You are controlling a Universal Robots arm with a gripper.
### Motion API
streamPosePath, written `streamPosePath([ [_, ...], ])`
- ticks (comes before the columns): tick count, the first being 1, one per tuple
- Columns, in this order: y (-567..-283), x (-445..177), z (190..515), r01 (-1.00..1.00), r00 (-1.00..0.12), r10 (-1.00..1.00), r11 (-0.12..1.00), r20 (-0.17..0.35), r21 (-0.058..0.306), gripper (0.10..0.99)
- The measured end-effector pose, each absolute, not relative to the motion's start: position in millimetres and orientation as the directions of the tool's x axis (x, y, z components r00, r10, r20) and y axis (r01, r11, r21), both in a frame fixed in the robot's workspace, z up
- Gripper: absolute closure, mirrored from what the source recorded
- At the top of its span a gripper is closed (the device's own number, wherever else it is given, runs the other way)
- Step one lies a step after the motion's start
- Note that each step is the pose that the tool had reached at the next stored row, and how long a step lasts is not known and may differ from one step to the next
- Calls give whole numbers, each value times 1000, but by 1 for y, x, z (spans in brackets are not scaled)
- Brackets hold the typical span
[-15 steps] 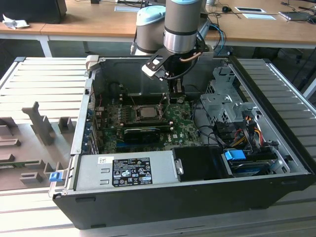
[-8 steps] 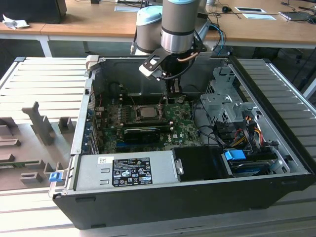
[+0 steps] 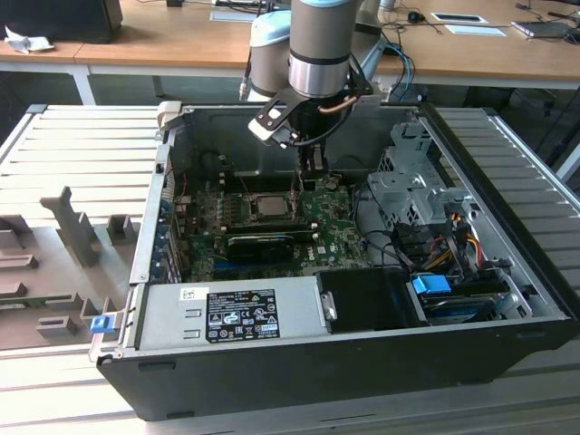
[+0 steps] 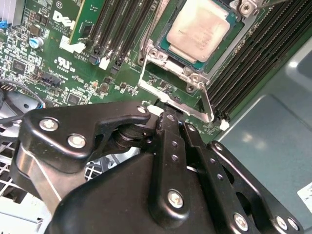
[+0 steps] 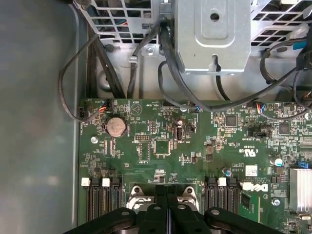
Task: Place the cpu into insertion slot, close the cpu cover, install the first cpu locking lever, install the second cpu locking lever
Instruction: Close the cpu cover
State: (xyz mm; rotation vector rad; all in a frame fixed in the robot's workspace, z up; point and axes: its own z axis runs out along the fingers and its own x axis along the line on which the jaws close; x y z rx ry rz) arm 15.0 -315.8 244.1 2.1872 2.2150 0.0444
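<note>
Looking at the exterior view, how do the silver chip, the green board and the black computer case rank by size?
Largest: the black computer case.
Next: the green board, partly hidden inside it.
Smallest: the cpu, the silver chip sitting on that board.

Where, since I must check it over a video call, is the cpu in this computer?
Look into the open black computer case at the green board on its floor. Near the board's middle, between two banks of long black memory slots, sits the cpu: the one flat square with a dull silver-grey top.
</note>
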Motion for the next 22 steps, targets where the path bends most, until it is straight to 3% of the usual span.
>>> streamPosePath([
  [22,-316,-15,234,999,-31,1000,31,2,38,980],
])
